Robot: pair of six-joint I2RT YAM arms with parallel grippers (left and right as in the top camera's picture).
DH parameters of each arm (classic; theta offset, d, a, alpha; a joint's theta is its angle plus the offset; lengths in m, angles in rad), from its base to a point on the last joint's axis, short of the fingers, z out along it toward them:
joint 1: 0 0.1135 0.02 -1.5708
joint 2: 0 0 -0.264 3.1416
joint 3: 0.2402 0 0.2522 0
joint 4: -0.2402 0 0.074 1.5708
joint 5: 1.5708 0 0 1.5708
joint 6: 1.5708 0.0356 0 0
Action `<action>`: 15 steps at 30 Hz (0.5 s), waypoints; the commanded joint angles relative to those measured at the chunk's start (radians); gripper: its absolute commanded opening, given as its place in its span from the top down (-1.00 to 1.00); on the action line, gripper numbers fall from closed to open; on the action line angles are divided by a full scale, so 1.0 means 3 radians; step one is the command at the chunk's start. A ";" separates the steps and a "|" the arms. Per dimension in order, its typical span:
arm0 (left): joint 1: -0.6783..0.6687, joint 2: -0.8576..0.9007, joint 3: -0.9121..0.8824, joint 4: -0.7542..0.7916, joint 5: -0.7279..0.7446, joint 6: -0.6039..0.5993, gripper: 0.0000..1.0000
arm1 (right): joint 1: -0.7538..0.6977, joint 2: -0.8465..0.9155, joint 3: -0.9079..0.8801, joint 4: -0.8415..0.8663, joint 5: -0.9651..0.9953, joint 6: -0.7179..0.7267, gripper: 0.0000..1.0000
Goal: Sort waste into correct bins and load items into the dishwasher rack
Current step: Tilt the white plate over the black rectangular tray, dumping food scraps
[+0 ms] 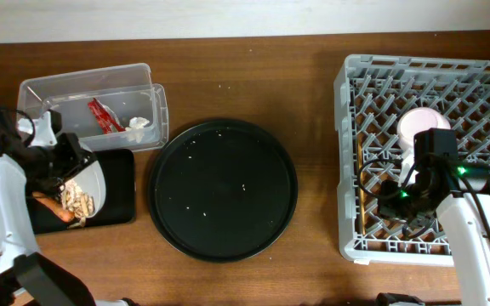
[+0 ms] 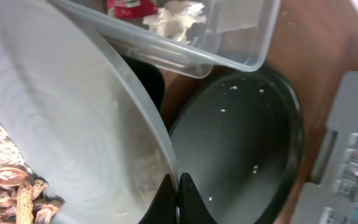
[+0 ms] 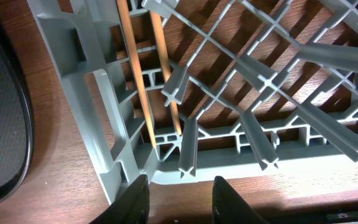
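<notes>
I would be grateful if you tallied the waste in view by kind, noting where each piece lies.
Red wrapper, in the clear tub: 1
White tissue, in the same tub: 1
Carrot stick, in the black tray: 1
Heap of food scraps, in that tray: 1
Total: 4

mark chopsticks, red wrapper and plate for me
chopsticks [image 3: 138, 87]: right wrist view, mid-length of the left-hand stick.
red wrapper [image 1: 105, 117]: overhead view, middle of the wrapper.
plate [image 2: 61, 124]: left wrist view, its black crumb-specked face.
</notes>
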 commanded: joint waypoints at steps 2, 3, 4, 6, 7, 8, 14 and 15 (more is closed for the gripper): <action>0.0028 -0.0069 0.0050 -0.0003 0.0319 0.0139 1.00 | -0.0004 -0.0024 -0.0014 -0.0003 -0.0028 0.0014 0.34; 0.0028 -0.0070 0.0050 -0.0003 0.0336 0.0140 1.00 | -0.0004 -0.0024 -0.0014 -0.0003 -0.0029 0.0014 0.35; 0.0028 -0.0069 0.0050 -0.0004 0.0425 0.0181 1.00 | -0.0004 -0.0024 -0.0014 -0.0003 -0.0029 0.0014 0.35; 0.0028 -0.0070 0.0050 -0.0004 0.0670 0.0229 1.00 | -0.0004 -0.0024 -0.0014 -0.0003 -0.0029 0.0014 0.34; 0.0029 -0.0070 0.0050 -0.0013 0.0783 0.0229 1.00 | -0.0004 -0.0024 -0.0014 -0.0003 -0.0028 0.0014 0.34; 0.0029 -0.0070 0.0050 -0.0022 0.0866 0.0229 1.00 | -0.0004 -0.0024 -0.0014 -0.0003 -0.0029 0.0014 0.35; 0.0029 -0.0070 0.0050 -0.0112 0.0991 0.0229 1.00 | -0.0004 -0.0024 -0.0014 -0.0001 -0.0015 0.0015 0.34; 0.0029 -0.0070 0.0050 -0.0137 0.0985 0.0294 1.00 | -0.0004 -0.0024 -0.0014 -0.0003 -0.0017 0.0014 0.34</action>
